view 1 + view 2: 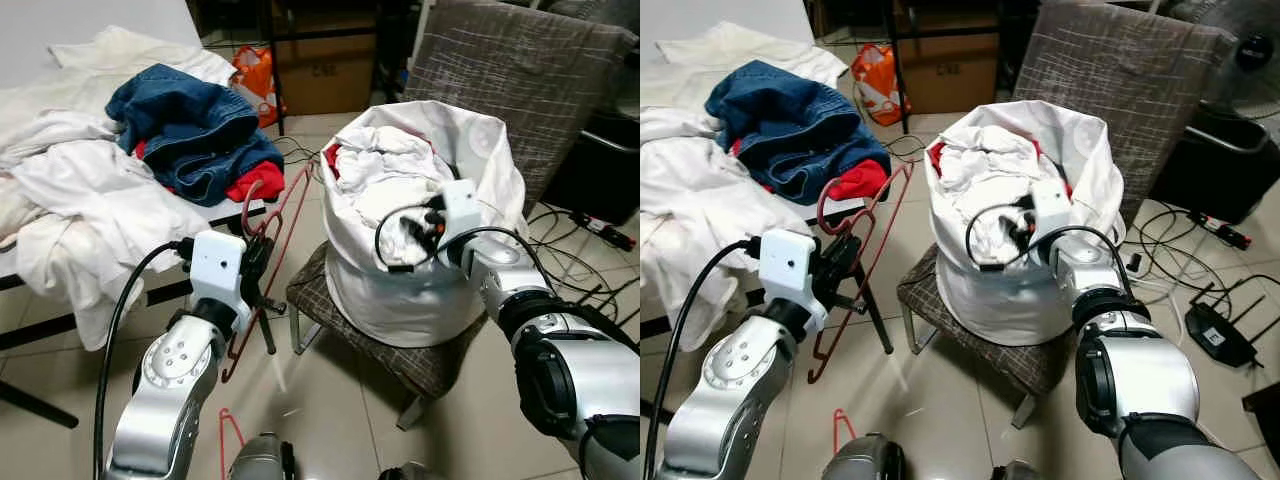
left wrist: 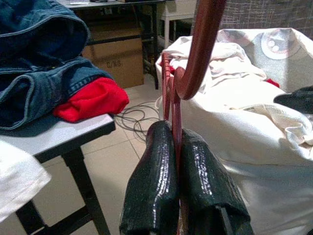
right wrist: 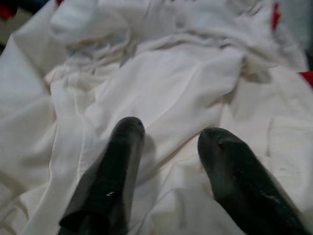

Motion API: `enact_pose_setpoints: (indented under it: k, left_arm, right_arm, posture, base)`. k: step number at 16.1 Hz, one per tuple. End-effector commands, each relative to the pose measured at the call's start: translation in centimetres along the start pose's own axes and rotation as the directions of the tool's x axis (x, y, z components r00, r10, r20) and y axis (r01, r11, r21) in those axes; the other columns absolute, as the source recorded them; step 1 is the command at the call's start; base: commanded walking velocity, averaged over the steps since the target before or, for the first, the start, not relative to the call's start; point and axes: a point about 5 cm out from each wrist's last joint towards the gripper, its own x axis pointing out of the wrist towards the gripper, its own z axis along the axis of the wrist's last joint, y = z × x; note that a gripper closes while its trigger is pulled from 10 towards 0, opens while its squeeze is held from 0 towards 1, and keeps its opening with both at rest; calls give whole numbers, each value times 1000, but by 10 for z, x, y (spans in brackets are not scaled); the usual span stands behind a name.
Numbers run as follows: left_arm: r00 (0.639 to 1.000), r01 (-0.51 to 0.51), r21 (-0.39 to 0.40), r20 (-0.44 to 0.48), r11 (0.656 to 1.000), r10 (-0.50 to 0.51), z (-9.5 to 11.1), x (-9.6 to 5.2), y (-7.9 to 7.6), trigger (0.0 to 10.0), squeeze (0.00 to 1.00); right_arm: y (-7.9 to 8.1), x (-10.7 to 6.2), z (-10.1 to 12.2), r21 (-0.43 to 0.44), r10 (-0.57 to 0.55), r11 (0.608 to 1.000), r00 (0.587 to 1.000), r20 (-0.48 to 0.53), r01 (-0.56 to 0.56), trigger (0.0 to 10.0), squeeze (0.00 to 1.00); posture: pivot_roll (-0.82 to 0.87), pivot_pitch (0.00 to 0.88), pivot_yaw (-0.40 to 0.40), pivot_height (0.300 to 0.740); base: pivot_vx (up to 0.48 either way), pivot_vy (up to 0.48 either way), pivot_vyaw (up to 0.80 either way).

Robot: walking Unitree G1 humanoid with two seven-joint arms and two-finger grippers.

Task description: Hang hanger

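The left gripper (image 2: 177,142) was clamped on a red hanger (image 1: 275,235), its two black fingers (image 2: 151,181) pressed together on the thin neck just below the hook. The hanger hung in the gap between the worktop (image 1: 215,215) and the white laundry bag (image 1: 420,280), its triangular frame slanting down toward the tiled floor (image 1: 330,400). The right gripper (image 3: 168,139) hovered over the white clothes in the bag's mouth, fingers spread apart and holding nothing.

No rail or rod was in sight, so the step seemed to call for carrying the hanger to a place to hook it. To do that well, the grip should probably keep hold at the neck, so the open curve of the hook stays free to drop over a bar, and the frame should be lifted clear of the worktop edge and the bag before any turn.

The hanger looked like slim, smooth red plastic, rigid but light, with a rounded hook. The worktop was a flat pale slab on dark legs, heaped with soft white garments (image 1: 70,190), folded blue jeans (image 1: 190,125) of heavy denim and a red cloth (image 1: 255,185). The bag was limp, creased fabric, sitting on a chair (image 1: 420,365) upholstered in coarse grey checked weave. A second red hanger (image 1: 232,435) lay on the glossy tiles.
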Motion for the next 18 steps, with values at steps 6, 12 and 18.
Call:
enact_pose_setpoints:
  k: [6, 12, 18]
  left_arm:
    - [999, 24, -14, 45, 1000, -23, 2, 20, -5, 10000, 0]
    - [996, 36, -8, 78, 999, -36, 3, 31, -7, 10000, 0]
    - [996, 26, 4, 86, 1000, -26, 3, 32, -2, 10000, 0]
  right_arm:
    - [29, 4, 87, -139, 141, 986, 914, 380, -94, 0, 0]
    - [9, -3, 89, -253, 46, 966, 925, 377, 56, 10000, 1000]
    - [6, -5, 105, -267, 23, 959, 906, 422, 100, 10000, 1000]
  posture:
    - [152, 20, 2, 716]
    - [148, 0, -10, 716]
    - [162, 0, -20, 716]
  base:
    - [0, 0, 0]
    - [0, 0, 0]
    - [0, 0, 0]
